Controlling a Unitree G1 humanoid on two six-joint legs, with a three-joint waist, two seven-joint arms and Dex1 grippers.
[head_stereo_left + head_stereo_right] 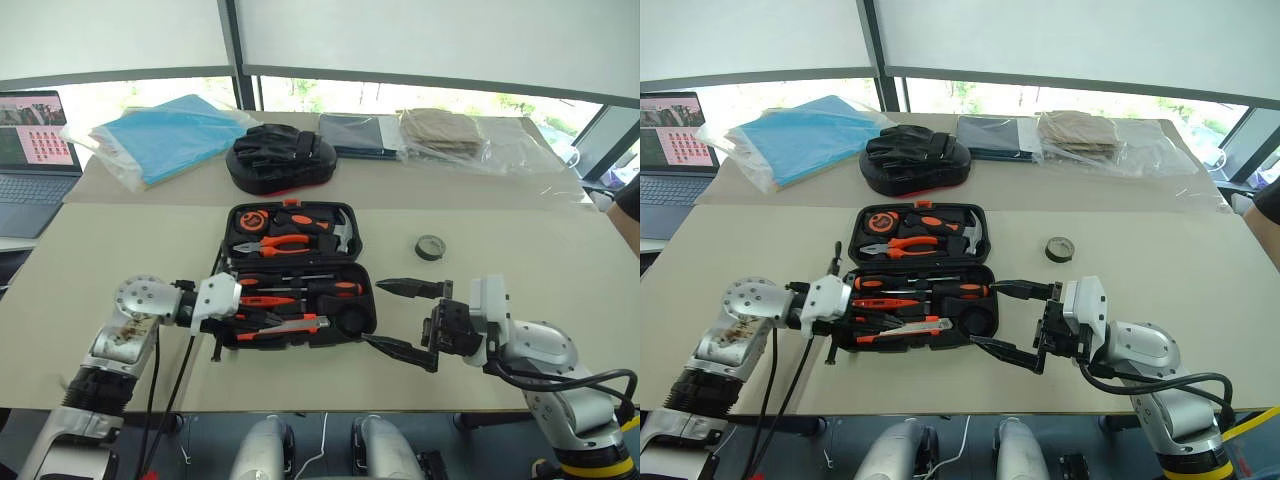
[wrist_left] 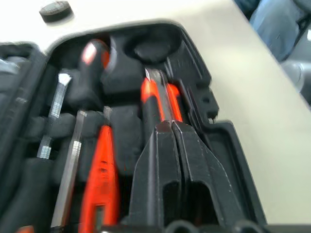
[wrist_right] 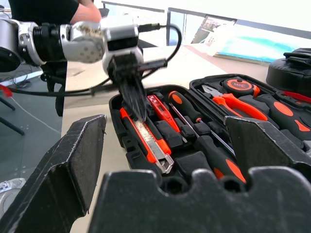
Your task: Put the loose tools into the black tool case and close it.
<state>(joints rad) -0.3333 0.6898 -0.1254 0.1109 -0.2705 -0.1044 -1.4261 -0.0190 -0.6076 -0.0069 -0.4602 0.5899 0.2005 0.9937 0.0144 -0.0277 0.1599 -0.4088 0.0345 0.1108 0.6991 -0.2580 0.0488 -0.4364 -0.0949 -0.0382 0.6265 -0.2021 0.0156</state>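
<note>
The black tool case (image 1: 300,270) is lying open on the table (image 1: 520,260), and it is serving as the landmark here. Inside its near half, 2 black-and-orange screwdrivers (image 1: 300,289), the small orange tester screwdriver (image 2: 99,179) and the utility knife (image 1: 285,327) are already sitting in the moulded slots. The left gripper (image 1: 222,318) is hanging over the case's near-left corner with its fingers pressed together, tips at the knife handle and clamped on nothing that can be made out. The right gripper (image 1: 408,318) is waiting just off the case's near-right corner, its fingers spread wide and empty.

The step in hand looks like seating the knife. The 1 tool left outside is the small dark tape roll (image 1: 430,247), lying on the table well to the right of the case. The next move probably calls for the right gripper to reach beyond itself to that roll, drop it into the round pocket (image 1: 350,320) at the case's near-right end, and then fold the lid over.

The left wrist view is showing the closed fingers directly above the knife handle, which the head views leave unclear. The right wrist view is showing the left gripper pointing down into the case.
</note>
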